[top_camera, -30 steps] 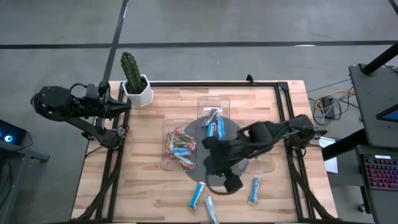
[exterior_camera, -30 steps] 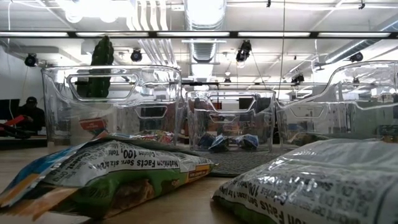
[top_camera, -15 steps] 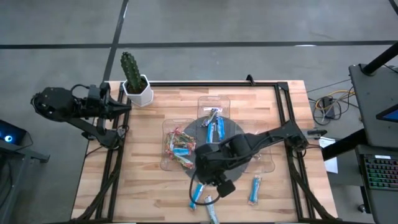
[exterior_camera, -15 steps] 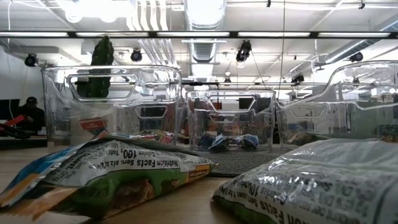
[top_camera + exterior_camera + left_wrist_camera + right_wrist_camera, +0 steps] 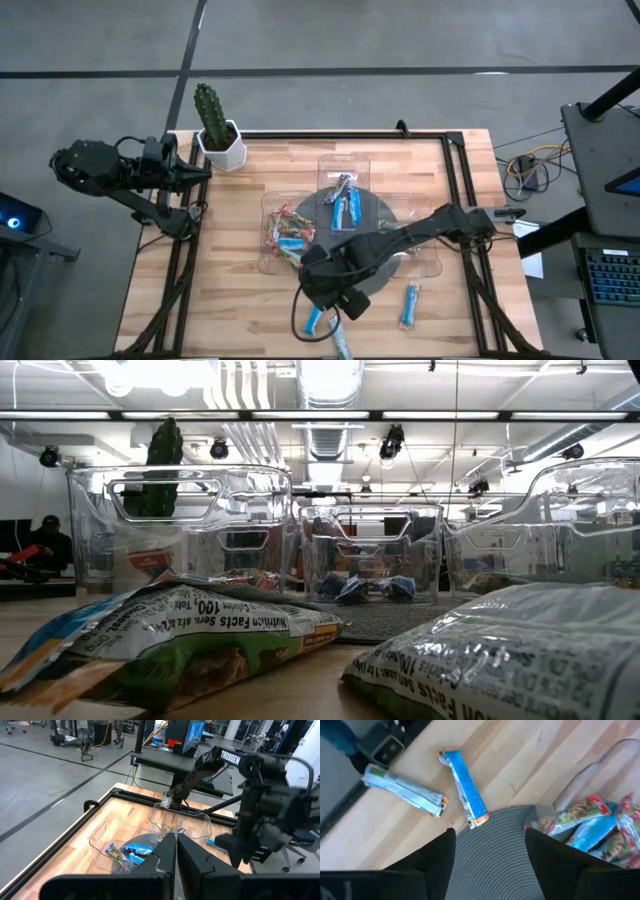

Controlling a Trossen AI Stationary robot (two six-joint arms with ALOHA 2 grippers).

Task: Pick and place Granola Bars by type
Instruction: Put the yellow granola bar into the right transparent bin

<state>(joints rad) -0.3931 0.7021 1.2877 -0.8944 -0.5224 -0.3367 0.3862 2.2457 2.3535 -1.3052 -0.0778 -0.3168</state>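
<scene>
Table (image 5: 240,300), wooden, black-framed. Round grey mat (image 5: 490,865) at centre. Three clear trays: left tray (image 5: 272,258) holding mixed red and blue bars (image 5: 290,240); far tray (image 5: 345,170) holding blue bars (image 5: 347,200); right tray (image 5: 428,266). Right gripper (image 5: 490,855) above mat's near edge, fingers spread wide, holding nothing. Left gripper (image 5: 176,851) parked off far-left corner, fingers closed, empty. Potted cactus (image 5: 214,124) at far-left corner. Loose bars along near edge: blue bar (image 5: 465,789), silvery bar (image 5: 403,789) beside it, third bar (image 5: 409,304) to the right.

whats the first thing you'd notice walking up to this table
The right arm stretched low across the wooden table, its right gripper open over loose granola bars at the near edge. Next, clear trays of bright bars on the grey mat, and the cactus at the far-left corner.
</scene>
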